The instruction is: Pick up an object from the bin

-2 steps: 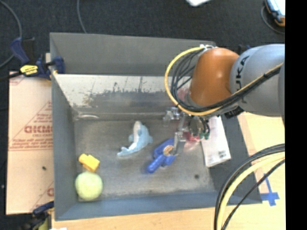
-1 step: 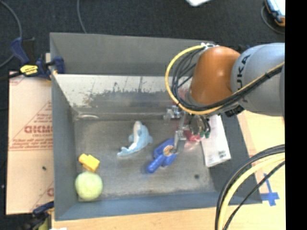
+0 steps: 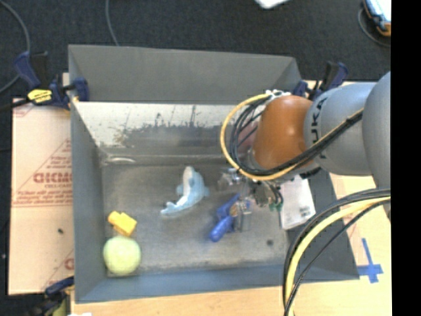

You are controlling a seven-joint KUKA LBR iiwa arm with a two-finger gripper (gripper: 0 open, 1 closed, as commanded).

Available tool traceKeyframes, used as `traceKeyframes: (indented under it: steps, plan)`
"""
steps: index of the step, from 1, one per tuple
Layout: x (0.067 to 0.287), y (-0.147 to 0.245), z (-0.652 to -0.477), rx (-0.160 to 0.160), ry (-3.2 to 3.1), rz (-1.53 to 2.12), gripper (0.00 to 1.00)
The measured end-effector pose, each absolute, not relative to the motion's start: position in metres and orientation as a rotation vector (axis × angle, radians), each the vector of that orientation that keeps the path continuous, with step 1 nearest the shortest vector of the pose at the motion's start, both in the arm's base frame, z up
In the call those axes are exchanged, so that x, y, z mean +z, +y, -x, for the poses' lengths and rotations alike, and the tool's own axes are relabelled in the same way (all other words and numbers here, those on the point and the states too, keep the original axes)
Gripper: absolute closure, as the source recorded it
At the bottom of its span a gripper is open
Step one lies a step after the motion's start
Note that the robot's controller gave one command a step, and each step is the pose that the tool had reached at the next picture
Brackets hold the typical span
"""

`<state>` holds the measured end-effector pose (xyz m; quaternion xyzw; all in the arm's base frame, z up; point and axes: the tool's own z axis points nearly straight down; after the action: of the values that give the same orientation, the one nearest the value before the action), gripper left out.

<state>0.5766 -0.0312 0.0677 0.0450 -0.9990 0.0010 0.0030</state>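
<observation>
The grey metal bin (image 3: pixel 85 176) holds four loose things, and the grey arm (image 3: pixel 348 130), its orange wrist cover (image 3: pixel 279 133) ringed with cables, reaches in over the bin's right edge. The gripper (image 3: pixel 238 206) hangs low over the right half of the floor, at the upper end of a dark blue elongated piece (image 3: pixel 220 226) lying aslant there; I cannot tell whether it is clenched on that piece or released. A light blue dolphin-like toy (image 3: pixel 189 191) lies just left, mid-floor. A yellow-green ball (image 3: pixel 122 255) sits in the front left corner, a small yellow block (image 3: pixel 123 222) just beside it. The grasp would go best, I judge, across the blue piece's narrow width, then straight up, clear of the dolphin. Dark letters on the arm begin "KU"; a white label (image 3: pixel 297 206) by the wrist is unreadable
</observation>
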Motion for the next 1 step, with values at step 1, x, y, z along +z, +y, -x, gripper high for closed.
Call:
traceKeyframes:
  steps: [1]
  plan:
    - [0.0716, -0.0307, -0.5953, 0.002, -3.155, 0.016, 1.00]
